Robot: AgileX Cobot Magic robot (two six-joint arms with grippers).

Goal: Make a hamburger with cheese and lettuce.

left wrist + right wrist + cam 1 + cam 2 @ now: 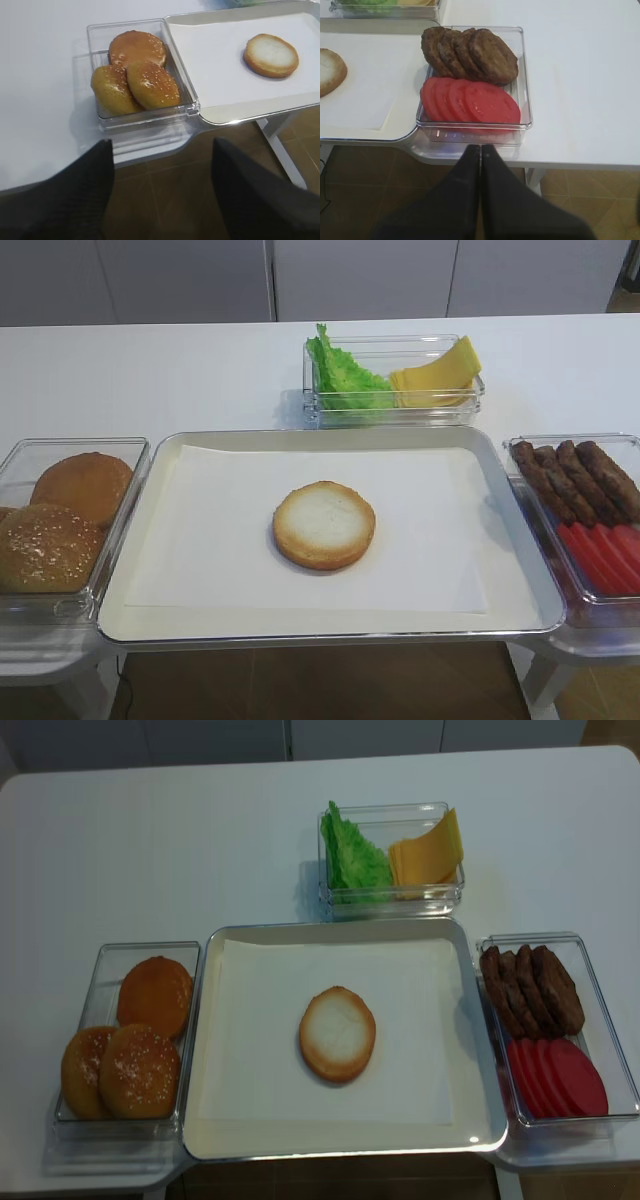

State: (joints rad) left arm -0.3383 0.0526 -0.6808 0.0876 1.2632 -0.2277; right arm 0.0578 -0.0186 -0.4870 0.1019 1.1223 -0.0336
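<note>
While overhead views lack arms, right tool (480,150) (wrist view) sits closed.

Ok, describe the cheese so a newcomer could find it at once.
Start at the big metal tray in the middle of the table; just behind it stands a clear container. The cheese fills its right half: thin, flat, pale-yellow square slices, beside the frilly green lettuce on the left.

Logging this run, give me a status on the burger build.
Left gripper open, right gripper shut, both empty, short of the table. Bun half bare on tray paper. Lettuce and cheese untouched in rear container. Nothing blocking.
</note>
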